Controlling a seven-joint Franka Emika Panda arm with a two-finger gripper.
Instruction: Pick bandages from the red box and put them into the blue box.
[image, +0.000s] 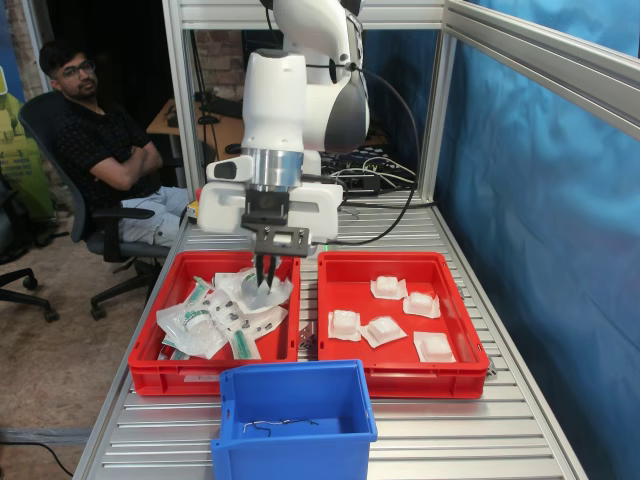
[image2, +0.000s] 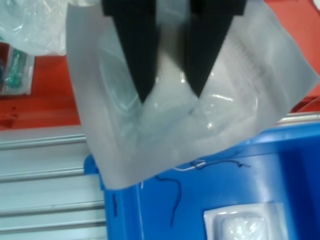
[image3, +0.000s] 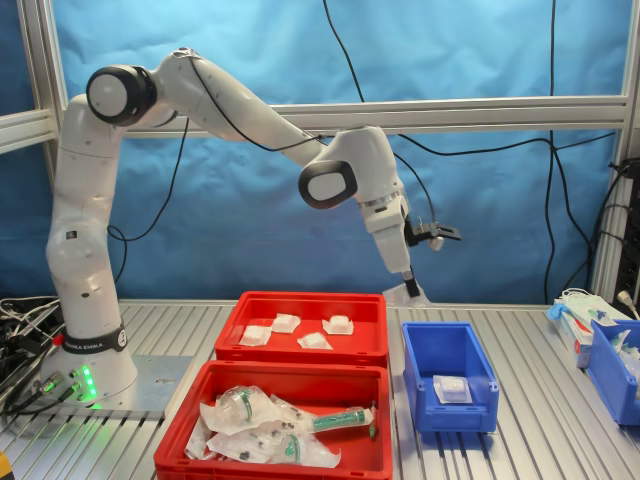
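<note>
My gripper (image: 265, 287) is shut on one white bandage packet (image: 281, 293) and holds it in the air. In the second exterior view the gripper (image3: 411, 290) and the packet (image3: 416, 298) hang above the far end of the blue box (image3: 455, 415). In the wrist view the black fingers (image2: 137, 60) pinch the packet (image2: 100, 130) over the blue box (image2: 285, 165), where one bandage (image2: 245, 225) lies. That bandage also shows in the second exterior view (image3: 452, 388). The red box (image: 400, 380) holds several bandages (image: 383, 330). It also shows in the second exterior view (image3: 300, 353).
A second red tray (image: 200, 375) with clear green-printed pouches (image: 200, 325) stands beside the red box. Black threads (image: 280, 424) lie in the blue box (image: 290, 455). A man (image: 95, 140) sits beyond the table. Another blue bin (image3: 612, 365) stands at the second exterior view's right.
</note>
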